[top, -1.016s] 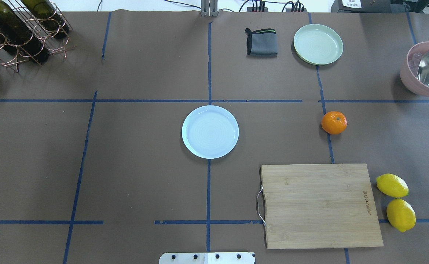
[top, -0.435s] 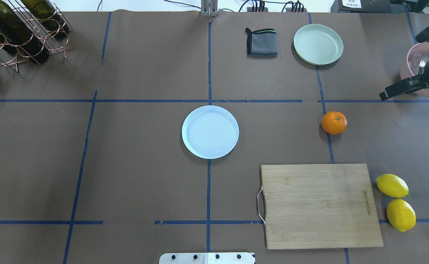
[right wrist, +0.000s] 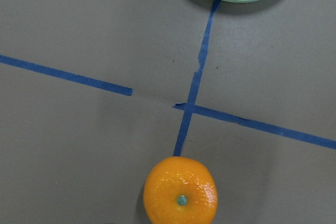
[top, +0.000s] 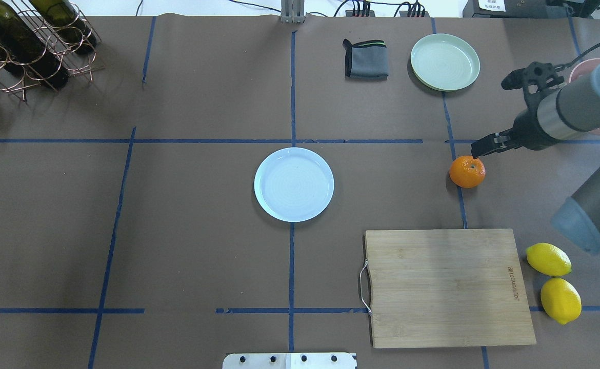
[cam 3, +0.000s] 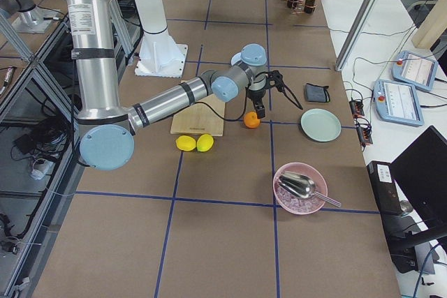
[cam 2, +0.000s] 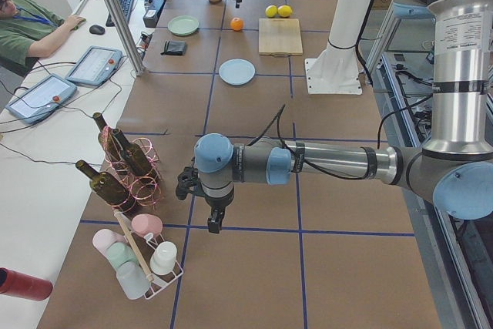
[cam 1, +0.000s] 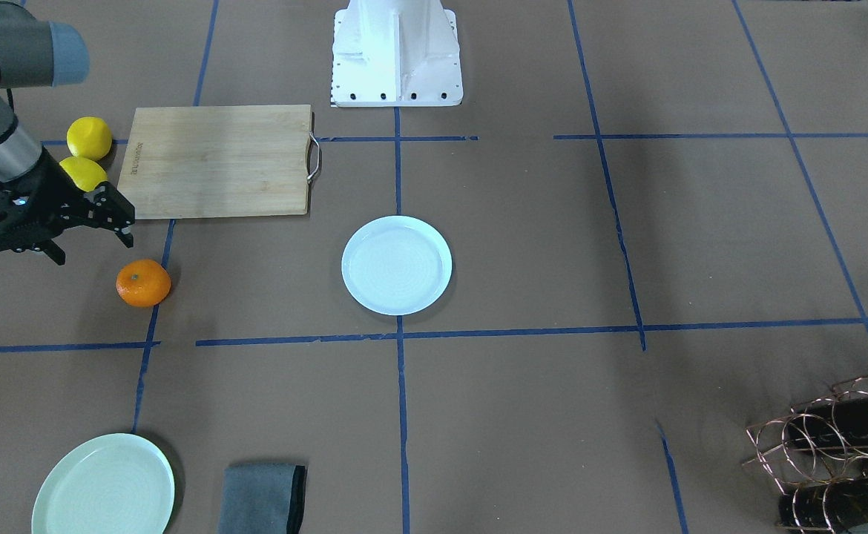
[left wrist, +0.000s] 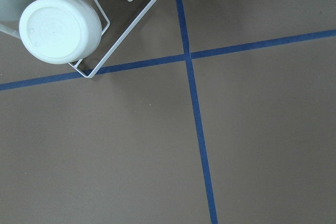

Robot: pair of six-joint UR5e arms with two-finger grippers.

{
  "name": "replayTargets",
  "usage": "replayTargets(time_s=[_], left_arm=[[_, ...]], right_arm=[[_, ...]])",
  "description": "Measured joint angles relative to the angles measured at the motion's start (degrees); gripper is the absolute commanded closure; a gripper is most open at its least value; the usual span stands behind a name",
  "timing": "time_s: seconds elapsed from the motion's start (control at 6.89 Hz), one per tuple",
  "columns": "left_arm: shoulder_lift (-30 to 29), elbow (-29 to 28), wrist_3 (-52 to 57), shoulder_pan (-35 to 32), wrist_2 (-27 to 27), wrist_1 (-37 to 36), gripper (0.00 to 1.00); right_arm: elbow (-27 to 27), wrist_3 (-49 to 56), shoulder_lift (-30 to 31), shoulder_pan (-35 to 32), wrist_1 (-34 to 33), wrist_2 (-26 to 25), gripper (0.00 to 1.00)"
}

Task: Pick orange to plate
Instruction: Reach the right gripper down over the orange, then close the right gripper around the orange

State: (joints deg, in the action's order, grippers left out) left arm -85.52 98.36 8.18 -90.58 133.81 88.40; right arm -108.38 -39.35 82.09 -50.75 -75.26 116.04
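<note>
The orange (top: 467, 171) rests on the brown table on a blue tape line, right of centre. It also shows low in the right wrist view (right wrist: 180, 198). The pale bluish-white plate (top: 294, 184) lies empty at the table's middle, well apart from the fruit. My right gripper (cam 1: 91, 245) hovers just beyond the orange on its far right side, open, with nothing between its fingers; one finger (top: 484, 146) reaches close to the orange's top edge. My left gripper (cam 2: 215, 225) hangs over bare table far off by the cup rack, empty, and I cannot tell whether it is open.
A mint-green plate (top: 444, 62) and a folded grey cloth (top: 365, 59) lie at the back. A wooden cutting board (top: 448, 287) and two lemons (top: 548, 259) sit near the orange. A pink bowl with a scoop (cam 3: 299, 188) and a bottle rack (top: 28, 41) stand at the ends.
My right arm has swung in from the table's right edge, past the pink bowl, leftward to just beside the orange. The orange and the plate have not moved.
</note>
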Motion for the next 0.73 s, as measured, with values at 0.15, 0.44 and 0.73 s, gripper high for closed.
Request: replayTargets(time_s=[0.15, 0.44, 0.73], left_arm=[[0.1, 0.0, 0.0, 0.0, 0.1, 0.1, 0.0], [0.2, 0.1, 0.0, 0.0, 0.1, 0.2, 0.0], [0.2, 0.1, 0.0, 0.0, 0.1, 0.2, 0.0]], right_arm=[[0.6, -1.0, -0.3, 2.2, 0.0, -2.5, 0.0], [2.3, -1.4, -0.9, 4.3, 0.1, -4.8, 0.0], [5.2, -1.5, -2.4, 5.4, 0.1, -6.3, 0.0]])
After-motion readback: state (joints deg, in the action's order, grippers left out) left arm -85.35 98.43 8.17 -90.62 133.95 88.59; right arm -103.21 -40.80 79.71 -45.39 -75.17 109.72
